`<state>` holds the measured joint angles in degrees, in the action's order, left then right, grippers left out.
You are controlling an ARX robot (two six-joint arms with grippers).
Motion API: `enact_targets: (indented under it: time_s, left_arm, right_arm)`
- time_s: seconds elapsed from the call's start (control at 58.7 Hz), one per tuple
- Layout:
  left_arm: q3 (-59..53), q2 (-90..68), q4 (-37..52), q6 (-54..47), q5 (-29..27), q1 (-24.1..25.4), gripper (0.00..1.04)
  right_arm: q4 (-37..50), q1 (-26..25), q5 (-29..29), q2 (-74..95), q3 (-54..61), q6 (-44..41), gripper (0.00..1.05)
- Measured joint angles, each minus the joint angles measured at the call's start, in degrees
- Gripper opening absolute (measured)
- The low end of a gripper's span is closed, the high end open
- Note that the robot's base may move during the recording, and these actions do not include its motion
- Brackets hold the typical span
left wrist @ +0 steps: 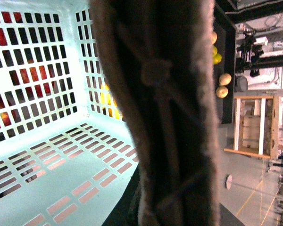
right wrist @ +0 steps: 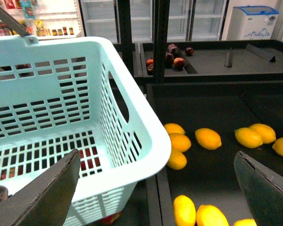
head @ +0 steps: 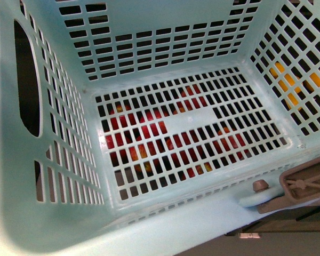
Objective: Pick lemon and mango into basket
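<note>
Lemon [right wrist: 208, 139] lies beyond the spread right gripper [right wrist: 155, 155], near the basket [right wrist: 142, 109].

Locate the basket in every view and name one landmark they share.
Front view: the basket fills the frame, seen from above down to its slotted floor.
Left wrist view: its inside corner shows beside a blurred brown shape close to the lens.
Right wrist view: it is next to the dark shelf of yellow fruit.
Shared landmark: red fruit showing through the slots.
</note>
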<state>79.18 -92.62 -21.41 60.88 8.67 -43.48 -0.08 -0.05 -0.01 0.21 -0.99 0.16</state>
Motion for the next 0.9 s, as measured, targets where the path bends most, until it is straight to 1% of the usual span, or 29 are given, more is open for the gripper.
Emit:
enact_targets:
  time_s: [0.17,0.187,0.221,0.272,0.324,0.341,0.409,0.426,0.443,0.528,0.579,0.596,0.664,0.715,0.749,0.817,0.903]
  left_arm:
    - [0.0,0.0,-0.02,-0.66,-1.38,0.42,0.06]
    - [-0.02,0.0,-0.02,-0.7,-1.4,0.48,0.06]
    - [-0.02,0.0,-0.02,-0.81,-1.49,0.52,0.06]
    - [0.0,0.0,-0.04,-0.92,-1.55,0.57,0.06]
    - [0.0,0.0,-0.04,-0.98,-1.49,0.5,0.06]
    - [0.0,0.02,-0.04,-1.03,-1.33,0.48,0.06]
    - [0.0,0.02,-0.04,-1.01,-0.87,0.42,0.06]
    - [-0.02,0.02,-0.04,-0.94,-0.81,0.42,0.06]
    - [-0.02,0.02,-0.04,-0.92,-0.83,0.42,0.06]
    - [-0.02,0.09,-0.04,-1.09,-0.94,0.42,0.06]
    - [-0.02,0.09,-0.04,-1.09,-1.11,0.42,0.06]
    - [-0.02,0.09,-0.04,-1.07,-1.14,0.44,0.06]
    - [-0.02,0.09,-0.04,-1.09,-1.16,0.42,0.06]
    - [-0.02,0.09,-0.04,-1.07,-1.14,0.42,0.06]
    - [-0.02,0.09,-0.04,-1.07,-1.14,0.42,0.06]
    - [-0.02,0.09,-0.04,-1.07,-1.14,0.42,0.06]
    - [-0.02,0.09,-0.04,-1.09,-1.14,0.42,0.06]
  right_arm:
    - [0.0,0.0,0.0,0.0,0.0,0.0,0.96]
    - [-0.66,-0.11,-0.37,0.57,-0.26,0.79,0.96]
    - [-5.7,-0.94,-2.69,2.67,-2.12,3.5,0.96]
    - [-15.91,-5.11,-6.58,10.67,-6.8,8.9,0.96]
    - [-17.84,-8.92,-9.05,15.8,-8.44,11.26,0.96]
    - [-17.64,-11.1,-9.99,18.12,-8.87,11.82,0.96]
    - [-12.7,-19.58,-13.53,26.97,-10.62,12.07,0.96]
    - [-9.81,-22.38,-14.12,30.53,-11.45,11.52,0.96]
    - [-7.67,-24.09,-14.67,33.05,-12.0,10.82,0.96]
    - [0.59,-29.03,-14.97,42.97,-14.08,7.76,0.96]
    - [8.39,-32.09,-14.47,52.46,-16.37,4.11,0.96]
    - [12.26,-33.31,-14.1,57.37,-17.73,2.21,0.96]
    - [20.81,-35.54,-12.17,70.58,-22.71,-1.7,0.96]
    - [24.57,-36.48,-11.76,81.61,-28.24,-4.9,0.96]
    - [25.11,-36.59,-10.27,87.65,-31.76,-7.08,0.96]
    - [24.44,-36.74,-9.64,100.63,-39.91,-10.8,0.96]
    - [21.18,-36.79,-9.68,109.22,-46.8,-12.68,0.96]
